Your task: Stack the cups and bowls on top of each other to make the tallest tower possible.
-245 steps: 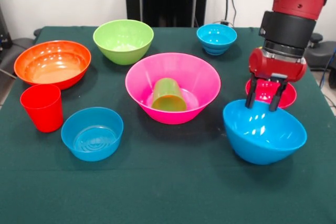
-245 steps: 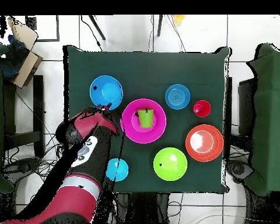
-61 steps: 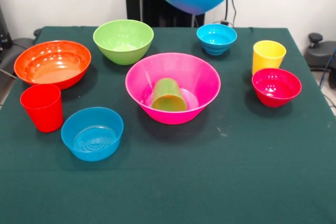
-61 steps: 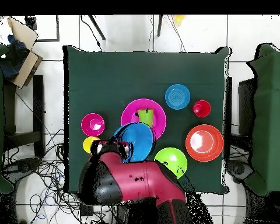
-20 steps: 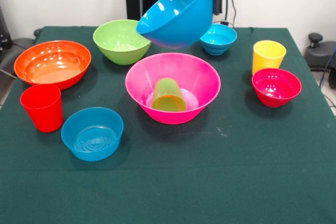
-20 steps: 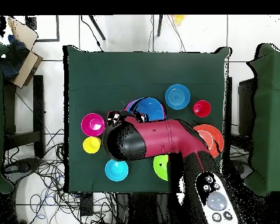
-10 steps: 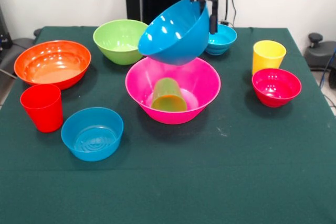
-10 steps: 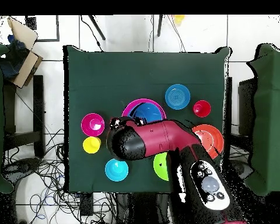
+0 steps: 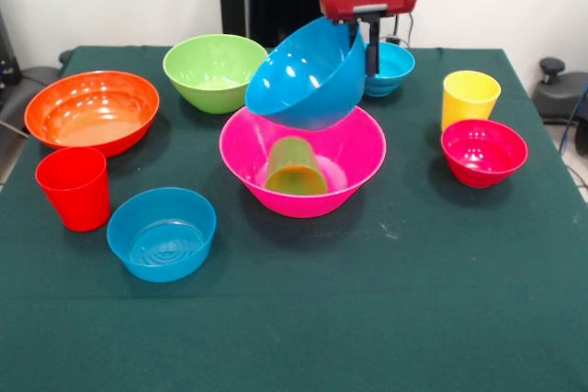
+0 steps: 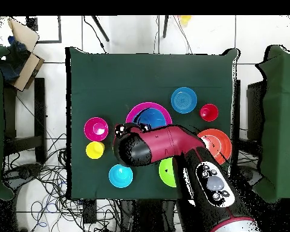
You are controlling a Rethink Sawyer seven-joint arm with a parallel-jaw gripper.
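Front view has my pincer (image 9: 364, 41) clamped on the rim of the large blue bowl (image 9: 306, 75), held tilted with its mouth facing up and left, just over the back rim of the pink bowl (image 9: 354, 161). Green cup (image 9: 294, 167) lies on its side inside the pink one.

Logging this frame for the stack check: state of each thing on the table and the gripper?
gripper: shut on large blue bowl's rim
large blue bowl: held tilted above pink bowl
pink bowl: upright, green cup inside
green cup: tipped over
red cup: upright
yellow cup: upright
orange bowl: upright, empty
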